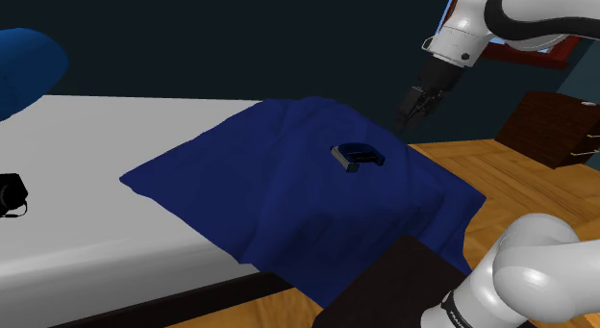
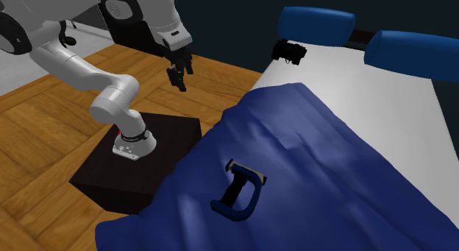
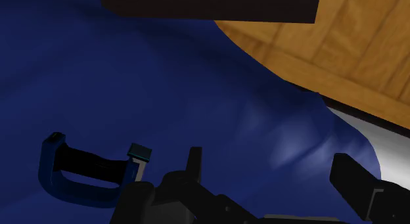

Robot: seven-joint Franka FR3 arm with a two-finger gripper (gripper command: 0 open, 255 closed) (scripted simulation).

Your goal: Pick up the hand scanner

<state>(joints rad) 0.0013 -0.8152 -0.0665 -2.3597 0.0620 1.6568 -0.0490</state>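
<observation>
hand scanner: 1 | blanket: 1 | pillows: 2 (both blue) | small black object: 1

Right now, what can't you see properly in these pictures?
- Shoulder view: small black object, cut off by the left edge, too small to name.
- Shoulder view: red-framed window, mostly behind the arm.
- Wrist view: hand scanner, one end behind the gripper.

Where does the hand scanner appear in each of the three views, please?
Shoulder view: hand scanner right of centre, on the blue blanket.
Second exterior view: scanner at lower centre.
Wrist view: scanner beside the open hand.
Shared landmark: the blue blanket under it.
</observation>
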